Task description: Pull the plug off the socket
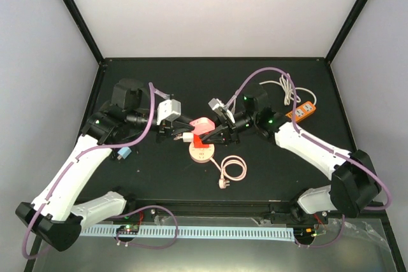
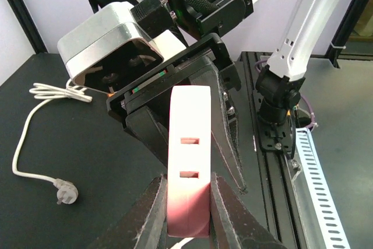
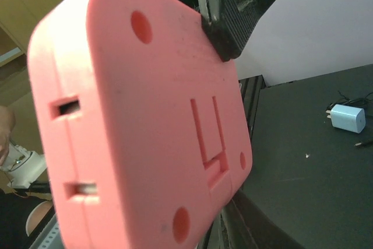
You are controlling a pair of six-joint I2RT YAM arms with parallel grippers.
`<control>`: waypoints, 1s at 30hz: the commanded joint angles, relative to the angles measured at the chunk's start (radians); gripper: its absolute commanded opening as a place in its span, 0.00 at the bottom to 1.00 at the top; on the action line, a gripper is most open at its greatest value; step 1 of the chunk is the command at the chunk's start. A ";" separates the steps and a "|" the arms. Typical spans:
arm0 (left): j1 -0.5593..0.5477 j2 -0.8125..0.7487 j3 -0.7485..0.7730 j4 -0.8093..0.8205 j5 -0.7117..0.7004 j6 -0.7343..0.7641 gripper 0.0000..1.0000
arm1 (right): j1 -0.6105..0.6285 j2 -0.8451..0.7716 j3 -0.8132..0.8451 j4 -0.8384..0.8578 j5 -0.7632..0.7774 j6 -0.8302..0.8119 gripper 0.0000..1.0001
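Note:
The pink socket (image 1: 203, 125) hangs above the middle of the black table (image 1: 146, 176), caught between both grippers. In the left wrist view my left gripper (image 2: 187, 179) is shut on its narrow edge (image 2: 187, 144), which shows two empty slots. My right gripper (image 1: 214, 133) reaches in from the right side, its fingers (image 2: 226, 138) flanking the same block. The right wrist view is filled by the socket's broad back (image 3: 145, 115), with a ribbed black pad (image 3: 230, 18) on its top edge. A small white plug (image 1: 185, 137) shows just under the left fingers. I cannot tell whether it sits in the socket.
A round pink disc (image 1: 201, 151) with a coiled cable (image 1: 232, 169) lies right below the socket. An orange power strip (image 1: 301, 111) with white cord (image 1: 275, 85) sits back right. A blue-white adapter (image 1: 124, 153) lies at the left. A perforated rail (image 1: 210, 230) runs along the front edge.

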 commanded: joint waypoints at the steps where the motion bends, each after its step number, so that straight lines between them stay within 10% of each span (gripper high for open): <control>1: -0.007 0.000 -0.020 -0.129 -0.037 0.046 0.01 | 0.018 0.010 0.104 0.039 -0.017 -0.046 0.28; 13: 0.207 -0.018 -0.012 -0.130 -0.165 0.012 0.02 | -0.012 0.003 0.078 -0.251 0.024 -0.271 0.71; 30: 0.752 0.412 0.073 -0.157 -0.310 0.151 0.02 | -0.049 -0.032 0.077 -0.395 0.272 -0.404 0.88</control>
